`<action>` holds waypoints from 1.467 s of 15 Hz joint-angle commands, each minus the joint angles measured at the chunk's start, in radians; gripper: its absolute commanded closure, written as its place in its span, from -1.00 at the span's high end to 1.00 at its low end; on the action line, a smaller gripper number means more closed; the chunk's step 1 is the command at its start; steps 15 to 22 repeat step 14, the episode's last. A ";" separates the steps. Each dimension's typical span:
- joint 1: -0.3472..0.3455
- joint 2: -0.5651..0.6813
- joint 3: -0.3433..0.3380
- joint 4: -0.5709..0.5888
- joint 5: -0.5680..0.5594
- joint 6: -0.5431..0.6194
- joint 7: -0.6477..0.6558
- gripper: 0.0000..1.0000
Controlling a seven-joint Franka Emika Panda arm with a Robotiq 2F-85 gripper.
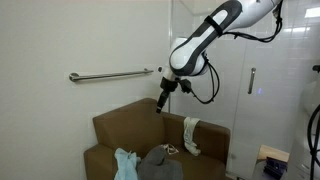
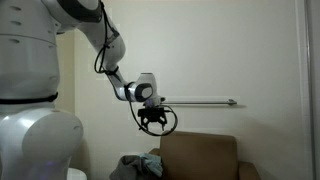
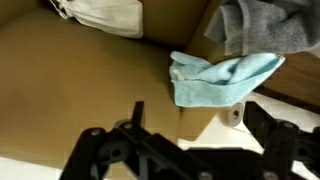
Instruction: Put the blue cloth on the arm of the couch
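Note:
The light blue cloth [image 1: 125, 163] lies draped over the near end of the brown couch [image 1: 120, 125]. In the wrist view the blue cloth [image 3: 215, 78] hangs over the couch's edge [image 3: 80, 90]. In an exterior view it is only a pale patch [image 2: 128, 163] beside the couch [image 2: 200, 155]. My gripper [image 1: 160, 103] hangs in the air above the couch back, well clear of the cloth. It also shows in an exterior view [image 2: 153, 121]. In the wrist view its jaws [image 3: 200, 110] are open and empty.
A grey cloth [image 1: 160, 165] lies on the seat next to the blue one [image 3: 265, 25]. A white cloth [image 1: 190, 135] hangs over the far couch arm [image 3: 100, 15]. A metal grab rail [image 1: 110, 76] runs along the wall behind. A box [image 1: 272, 160] stands beside the couch.

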 commanded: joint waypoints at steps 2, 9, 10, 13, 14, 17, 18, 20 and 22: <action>-0.104 0.011 -0.139 -0.038 -0.105 0.016 0.099 1.00; -0.195 0.201 -0.230 0.099 -0.450 -0.178 0.406 1.00; -0.194 0.146 -0.224 0.036 -0.399 -0.113 0.347 1.00; -0.194 0.201 -0.230 0.090 -0.415 -0.156 0.365 1.00; -0.194 0.206 -0.230 0.095 -0.415 -0.159 0.366 1.00; -0.194 0.206 -0.230 0.095 -0.415 -0.159 0.366 1.00; -0.194 0.206 -0.230 0.095 -0.415 -0.159 0.366 1.00; -0.194 0.206 -0.230 0.095 -0.415 -0.159 0.366 1.00; -0.194 0.206 -0.230 0.095 -0.415 -0.159 0.366 1.00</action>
